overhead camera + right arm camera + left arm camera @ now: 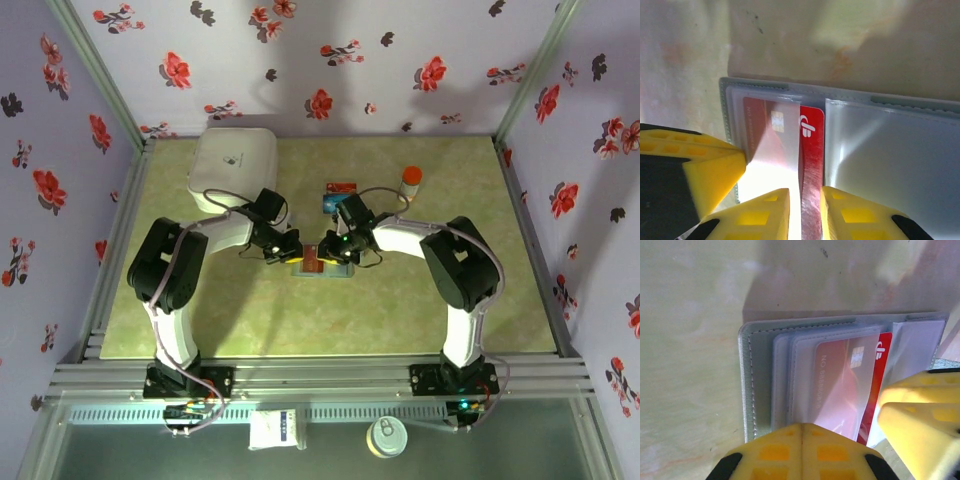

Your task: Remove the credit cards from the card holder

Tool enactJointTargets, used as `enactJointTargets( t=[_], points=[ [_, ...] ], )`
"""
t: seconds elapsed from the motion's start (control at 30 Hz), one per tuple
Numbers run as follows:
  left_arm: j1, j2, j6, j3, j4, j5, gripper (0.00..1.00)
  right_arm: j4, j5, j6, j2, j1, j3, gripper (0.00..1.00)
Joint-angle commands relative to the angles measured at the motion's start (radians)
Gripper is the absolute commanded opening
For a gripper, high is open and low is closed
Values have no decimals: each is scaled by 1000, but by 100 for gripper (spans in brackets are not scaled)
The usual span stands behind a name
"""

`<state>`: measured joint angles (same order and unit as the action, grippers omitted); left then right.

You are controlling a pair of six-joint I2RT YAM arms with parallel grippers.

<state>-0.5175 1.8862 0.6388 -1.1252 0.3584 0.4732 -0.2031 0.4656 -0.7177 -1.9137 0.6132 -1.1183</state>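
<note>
Two yellow fingers [771,212] of the right gripper [805,200] straddle the near edge of a thin red plastic card with a white logo and a chip [811,145]. The gap is narrow and the card sits between the pads. The left gripper [802,435] is fully closed, tips together with nothing between them, set against the near edge of the flat grey-blue stitched folding card holder [756,380]. The card holder lies open and flat on the mat, mid-table between both arms, with its clear plastic sleeves [840,385] facing up. The red card is partly out of its frosted sleeve: the chip half is under plastic, the logo strip is bare, next to the fold. The surface is a pale yellow-green mottled mat [400,320]. A white rounded box [233,160] sits at the far left, and a small bottle with an orange cap [411,180] stands far right of centre, both well apart from the holder. The walls are lilac with red and black flowers [350,60].
</note>
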Motion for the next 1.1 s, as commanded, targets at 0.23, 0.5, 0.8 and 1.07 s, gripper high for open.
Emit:
enactJointTargets(
  t=[0.23,0.5,0.8,1.07],
  points=[
    [-3,53,-44,-17,65,-30,0,60,48,-36,-30,-7,-2,24],
    [-2,58,-50,-15,77,-28,0,193,88,-103,22,-30,69,22],
    [-3,52,-46,-8,74,-29,0,311,133,-158,31,-48,134,16],
    [-2,50,-46,-5,74,-32,0,342,141,-163,31,-50,155,12]
  ],
)
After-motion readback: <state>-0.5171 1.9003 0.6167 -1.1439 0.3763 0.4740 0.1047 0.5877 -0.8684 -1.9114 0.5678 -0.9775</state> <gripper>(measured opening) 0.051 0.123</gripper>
